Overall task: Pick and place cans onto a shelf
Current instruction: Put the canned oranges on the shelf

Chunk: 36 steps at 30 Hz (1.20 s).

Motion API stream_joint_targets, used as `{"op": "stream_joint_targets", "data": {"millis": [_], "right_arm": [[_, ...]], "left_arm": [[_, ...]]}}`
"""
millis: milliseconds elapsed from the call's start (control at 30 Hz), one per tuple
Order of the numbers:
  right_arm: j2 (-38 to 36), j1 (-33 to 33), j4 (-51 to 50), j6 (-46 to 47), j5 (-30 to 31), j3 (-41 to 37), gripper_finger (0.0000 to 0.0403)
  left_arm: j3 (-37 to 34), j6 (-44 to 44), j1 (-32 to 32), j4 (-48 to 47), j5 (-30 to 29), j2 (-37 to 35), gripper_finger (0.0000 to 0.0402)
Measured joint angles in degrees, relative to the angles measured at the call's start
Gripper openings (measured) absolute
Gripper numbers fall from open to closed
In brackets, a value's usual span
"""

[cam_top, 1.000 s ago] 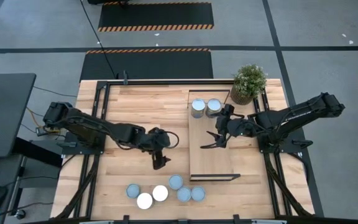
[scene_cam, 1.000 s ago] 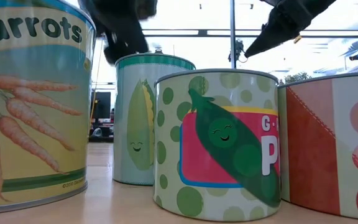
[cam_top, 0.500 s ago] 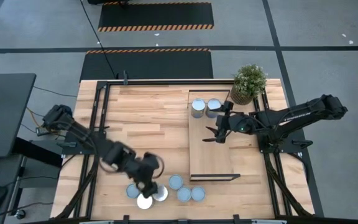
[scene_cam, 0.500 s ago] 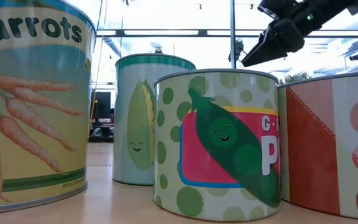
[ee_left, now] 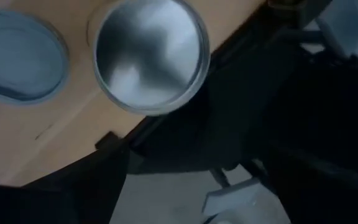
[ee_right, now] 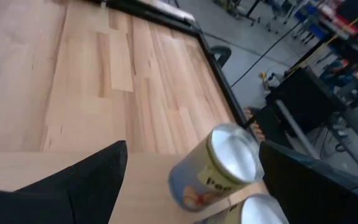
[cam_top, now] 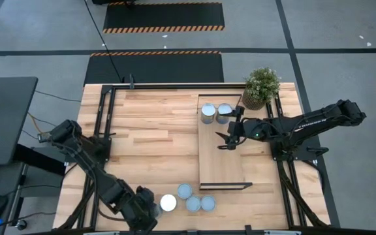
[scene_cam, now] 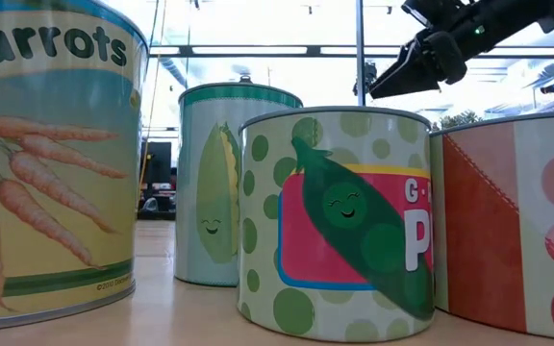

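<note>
Planked light-wood desk (cam_top: 149, 124) with dark frame rails, standing on a grey floor with black mats edged in orange-black hazard stripes. Bright ceiling lights and glazing beyond the desk in the low view.

Shelf (cam_top: 222, 153): long pale board lying on the desk's right half.

Cans counted from above: two (cam_top: 208, 113) on the shelf's far end, touching each other; four more with tops exposed (cam_top: 192, 203) clustered on the desk near its front edge, just left of the shelf's near end. Six visible from above.

One potted plant (cam_top: 261, 87) at the far right corner.

Left tool (cam_top: 142, 212) at the desk's front edge, beside the cluster; fingers open. Right tool (cam_top: 226, 140) over the shelf near the two cans, fingers spread, nothing between them.
</note>
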Motion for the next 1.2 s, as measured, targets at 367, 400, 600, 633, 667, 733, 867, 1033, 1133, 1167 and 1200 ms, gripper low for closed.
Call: {"op": "stream_joint_targets", "data": {"millis": [367,400,600,633,667,733,867,1033,1133,1167,1200], "right_arm": [[0.1,-2.4,1.3,-1.0,-6.4,0.0,0.0373],[0.1,-2.7,1.4,-1.0,-6.9,0.0,0.0373],[0.1,-3.6,1.8,-1.0,-7.4,0.0,0.0373],[0.1,-3.7,1.8,-1.0,-7.4,0.0,0.0373],[0.1,-3.8,1.8,-1.0,-7.4,0.0,0.0373],[0.1,-3.8,2.1,-1.0,-7.6,0.0,0.0373],[0.1,-3.8,2.2,-1.0,-8.8,0.0,0.0373],[0.1,-3.8,2.2,-0.6,-9.1,0.0,0.0373],[0.1,-3.8,2.2,-0.6,-9.1,0.0,0.0373],[0.1,-3.8,2.2,-0.6,-9.1,0.0,0.0373],[0.1,-3.8,2.2,-0.6,-9.1,0.0,0.0373]], "left_arm": [[0.0,-8.0,-4.0,1.1,7.6,6.6,0.0355],[0.0,-8.9,-4.5,1.0,7.6,7.1,0.0355],[0.0,-12.8,-6.9,1.7,4.6,9.6,0.0355],[0.0,-12.9,-7.1,1.7,3.7,10.2,0.0355],[0.0,-12.7,-7.4,1.6,3.2,10.6,0.0355],[0.0,-11.2,-7.4,1.5,2.8,11.3,0.0355],[0.0,-8.9,-6.7,-0.6,1.7,12.3,0.0355],[0.0,-7.1,-6.1,-2.0,-2.6,12.3,0.0355],[0.0,-5.6,-5.9,-1.8,-6.4,12.3,0.0355],[0.0,-5.2,-5.6,-1.8,-7.3,12.3,0.0355],[0.0,-4.3,-5.4,-1.7,-8.2,12.3,0.0355]]}}
